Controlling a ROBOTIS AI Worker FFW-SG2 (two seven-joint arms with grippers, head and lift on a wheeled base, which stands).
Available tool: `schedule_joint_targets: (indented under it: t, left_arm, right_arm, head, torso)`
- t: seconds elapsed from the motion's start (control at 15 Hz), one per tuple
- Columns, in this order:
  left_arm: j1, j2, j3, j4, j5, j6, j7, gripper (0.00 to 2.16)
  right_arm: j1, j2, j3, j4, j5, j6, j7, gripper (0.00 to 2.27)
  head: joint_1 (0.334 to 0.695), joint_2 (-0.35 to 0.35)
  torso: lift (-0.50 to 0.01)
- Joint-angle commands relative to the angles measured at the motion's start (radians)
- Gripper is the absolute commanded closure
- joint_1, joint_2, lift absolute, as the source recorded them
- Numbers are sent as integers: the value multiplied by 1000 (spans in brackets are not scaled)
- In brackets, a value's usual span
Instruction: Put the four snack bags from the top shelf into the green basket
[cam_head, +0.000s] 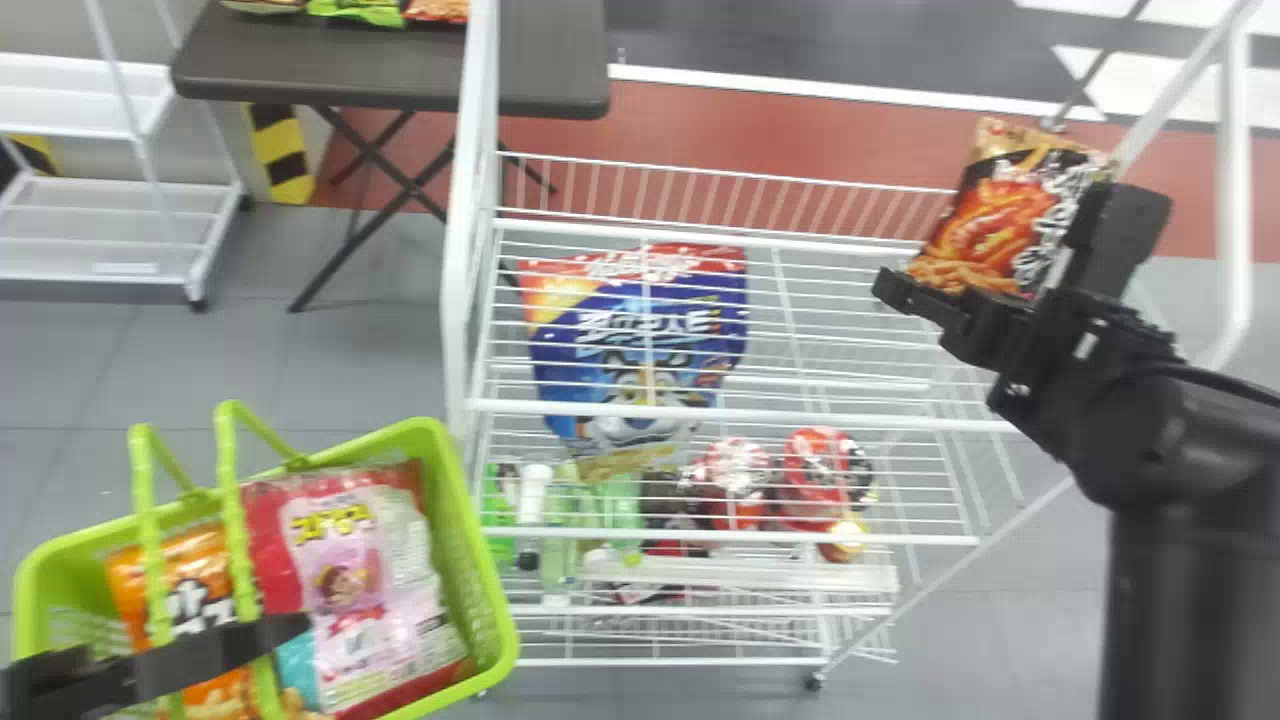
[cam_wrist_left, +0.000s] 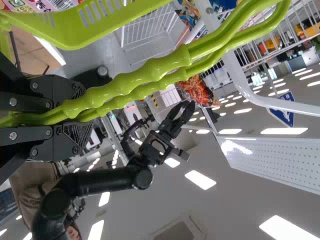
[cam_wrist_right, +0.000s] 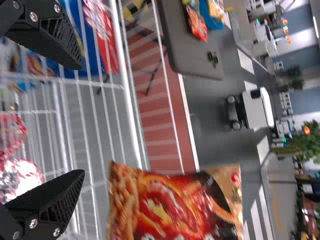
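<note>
Near 1 snack bag (cam_head: 1000, 220) — right gripper (cam_head: 1015, 245) spread; left gripper (cam_head: 285, 637) grasping 2 green handles (cam_head: 236, 520)

Lime-green plastic basket (cam_head: 440, 460): handles up, left of white wire top shelf (cam_head: 850, 419). Inside: glossy orange bag (cam_head: 195, 575), flat red-and-pink bag (cam_head: 350, 590), teal bag (cam_head: 297, 668) partly covered. Orange-and-black crinkly foil bag (cam_head: 1000, 220): tilted, at shelf's right end.

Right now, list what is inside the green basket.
In the green basket lie an orange snack bag and a pink-and-red snack bag. The basket handles and left gripper cover parts; anything beneath the bags is hidden.
</note>
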Motion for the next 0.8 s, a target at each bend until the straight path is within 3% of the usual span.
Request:
schedule_joint_targets:
  t: [0.0, 0.33, 0.53, 0.67, 0.73]
  left_arm:
    - [3, -2, 7, 4, 0, 0, -10, 2148]
    - [1, 0, 16, 30, -3, -6, -10, 2148]
    - [-4, 0, 16, 39, -3, -12, -10, 2148]
    - [-7, 0, 15, 45, -3, -12, -10, 2148]
    - [-7, 0, 16, 48, -4, -15, -10, 2148]
  right_arm:
    - [-111, -20, -30, 188, 54, -125, 1, 83]
    - [-274, -94, -19, 505, 150, -297, -28, 83]
    - [-354, -100, -9, 646, 231, -337, -26, 154]
    - [-365, -98, 10, 671, 248, -334, -28, 701]
    - [-366, -98, 16, 669, 251, -334, -31, 1190]
  head:
    - [695, -239]
    - [695, -305]
    - [695, -331]
    - [695, -331]
    - [695, -330]
  torso:
    - [0]
    - [0]
    - [0]
    - [0]
    - [0]
